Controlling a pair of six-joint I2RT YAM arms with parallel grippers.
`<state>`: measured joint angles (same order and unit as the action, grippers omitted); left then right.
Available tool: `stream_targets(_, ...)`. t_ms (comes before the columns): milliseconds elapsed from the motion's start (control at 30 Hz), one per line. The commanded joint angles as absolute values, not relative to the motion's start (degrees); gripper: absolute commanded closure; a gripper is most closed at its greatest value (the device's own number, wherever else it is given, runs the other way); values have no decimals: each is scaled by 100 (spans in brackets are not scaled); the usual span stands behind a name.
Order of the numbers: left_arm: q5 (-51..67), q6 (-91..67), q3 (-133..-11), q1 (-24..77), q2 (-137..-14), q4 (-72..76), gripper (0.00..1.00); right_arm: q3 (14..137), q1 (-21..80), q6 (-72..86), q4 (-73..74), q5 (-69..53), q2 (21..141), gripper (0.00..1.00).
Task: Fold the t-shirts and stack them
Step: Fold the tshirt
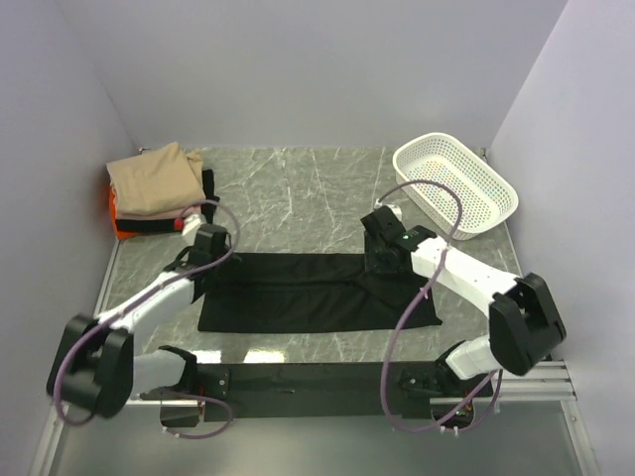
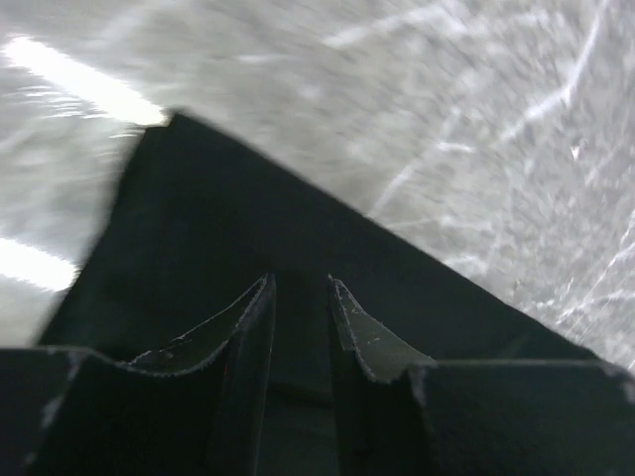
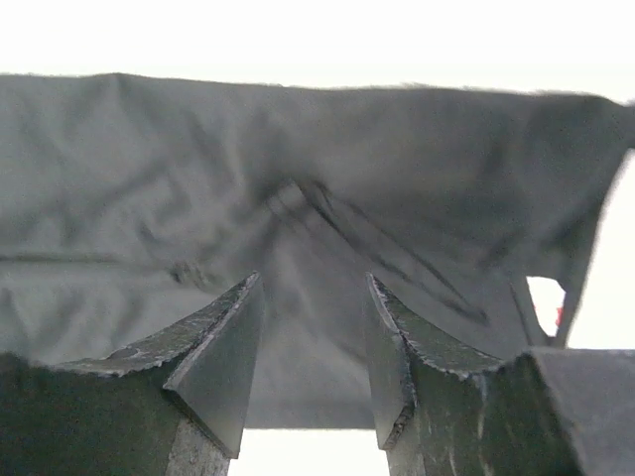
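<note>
Left fingers [image 2: 243, 332] and right fingers [image 3: 218, 347] parted over the black t-shirt [image 1: 298, 293].
The left pair stands slightly apart above its far left corner. The right pair is wider, above creased cloth near its far right. Neither pinches anything. The shirt lies folded mid-bench [image 1: 298, 188], with a tan-topped stack of folded tees [image 1: 149, 183] back left and a white perforated basket [image 1: 456, 183] back right.

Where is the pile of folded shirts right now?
In the top view, the pile of folded shirts sits at the far left corner of the table, beyond the spread black t-shirt and opposite the white basket.
</note>
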<state>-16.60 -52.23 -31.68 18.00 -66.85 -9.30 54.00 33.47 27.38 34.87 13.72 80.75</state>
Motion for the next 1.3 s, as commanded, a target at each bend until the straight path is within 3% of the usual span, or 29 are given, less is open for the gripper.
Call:
stream_targets(0,-1635,-5019,-3699,2056,-7285,-176,67,5643,3173,2645,2638,907,8419,49)
stream_targets(367,-1433,-4825,-3657,2180,-8367,176,67,5493,2953,2716,1828,334,9237,50)
stream_targets(1067,-1485,-4720,-3498,2180,-8438,220,67,5440,2892,2786,2118,800,9264,51)
stream_targets(1267,-1529,-4702,-3472,2180,-8411,193,67,5353,2865,2830,2250,888,9106,64)
